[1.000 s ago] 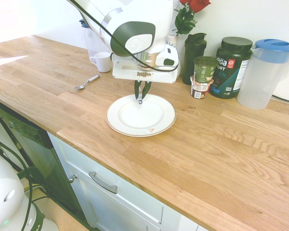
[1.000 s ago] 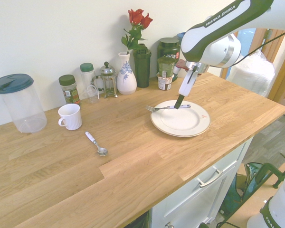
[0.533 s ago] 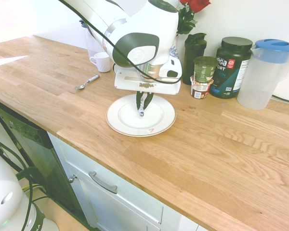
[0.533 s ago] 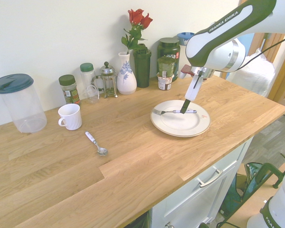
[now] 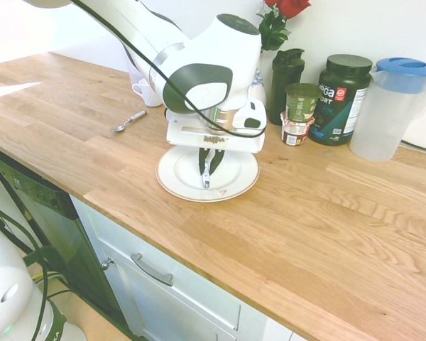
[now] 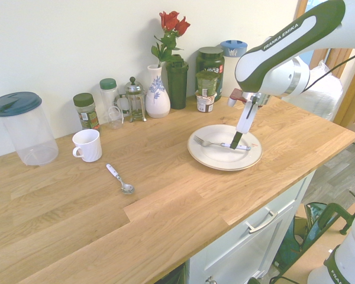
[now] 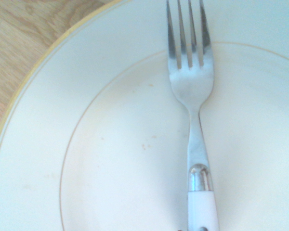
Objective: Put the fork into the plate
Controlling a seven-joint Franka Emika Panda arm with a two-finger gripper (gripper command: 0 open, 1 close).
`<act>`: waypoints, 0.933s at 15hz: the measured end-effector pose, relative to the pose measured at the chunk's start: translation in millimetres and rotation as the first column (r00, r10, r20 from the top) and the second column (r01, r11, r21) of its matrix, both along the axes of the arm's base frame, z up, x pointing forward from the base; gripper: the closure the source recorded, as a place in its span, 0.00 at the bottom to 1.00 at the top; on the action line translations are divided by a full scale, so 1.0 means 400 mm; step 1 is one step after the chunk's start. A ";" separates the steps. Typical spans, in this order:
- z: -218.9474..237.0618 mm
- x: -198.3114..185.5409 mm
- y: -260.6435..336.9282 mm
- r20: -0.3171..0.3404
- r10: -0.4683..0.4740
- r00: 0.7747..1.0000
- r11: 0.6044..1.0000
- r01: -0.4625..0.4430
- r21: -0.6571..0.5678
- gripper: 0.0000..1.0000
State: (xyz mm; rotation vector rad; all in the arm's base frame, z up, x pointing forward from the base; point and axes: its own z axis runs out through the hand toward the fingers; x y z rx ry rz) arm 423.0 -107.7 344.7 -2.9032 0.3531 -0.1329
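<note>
Wooden counter (image 6: 148,207); fork (image 6: 216,143) in tool's (image 6: 235,142) grip, over plate (image 6: 225,158).

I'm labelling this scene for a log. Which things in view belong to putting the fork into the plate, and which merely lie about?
In the job:
- fork
- plate
- pincer, shut on the fork

Lying about:
- spoon
- white mug
- vase

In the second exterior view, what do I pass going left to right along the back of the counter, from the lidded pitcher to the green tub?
Pitcher with dark blue lid → green-lidded jar → French press → vase of roses → dark green shaker → green tub
</note>
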 end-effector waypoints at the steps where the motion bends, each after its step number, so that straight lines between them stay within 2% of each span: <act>1: -0.003 -0.003 -0.003 -0.003 0.000 1.000 1.000 0.000 -0.003 0.00; 14: -0.002 -0.004 -0.013 0.003 0.011 1.000 1.000 -0.011 -0.019 0.00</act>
